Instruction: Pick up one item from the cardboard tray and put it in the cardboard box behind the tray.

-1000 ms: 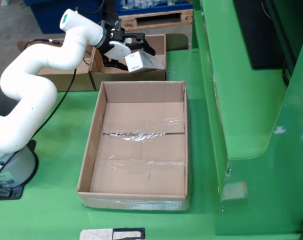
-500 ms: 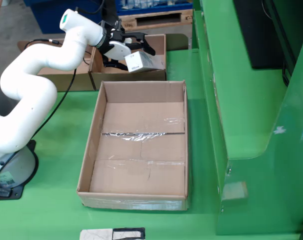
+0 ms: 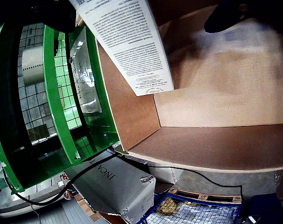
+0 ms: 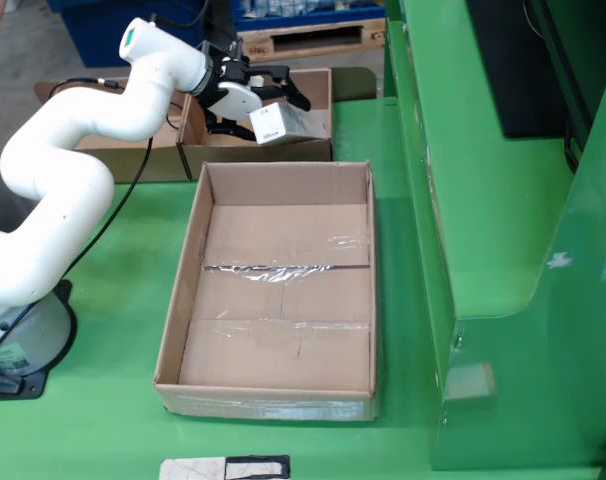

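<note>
Gripping a small white printed packet [image 4: 279, 122], the black pincer [image 4: 268, 103] hangs over the cardboard box [image 4: 318, 150] behind the tray [image 4: 186, 275]. Seen from the wrist, the packet [image 3: 127, 42] sits above the box's bare brown floor [image 3: 225, 98]; it looks clear of it, though I can't be sure.

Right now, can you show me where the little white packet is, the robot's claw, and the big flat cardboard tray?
white packet [image 4: 279, 122], fixed view, on its labelled front face.
gripper [image 4: 275, 108], fixed view, between the black fingers around the packet.
cardboard tray [image 4: 189, 262], fixed view, on its left wall.
</note>
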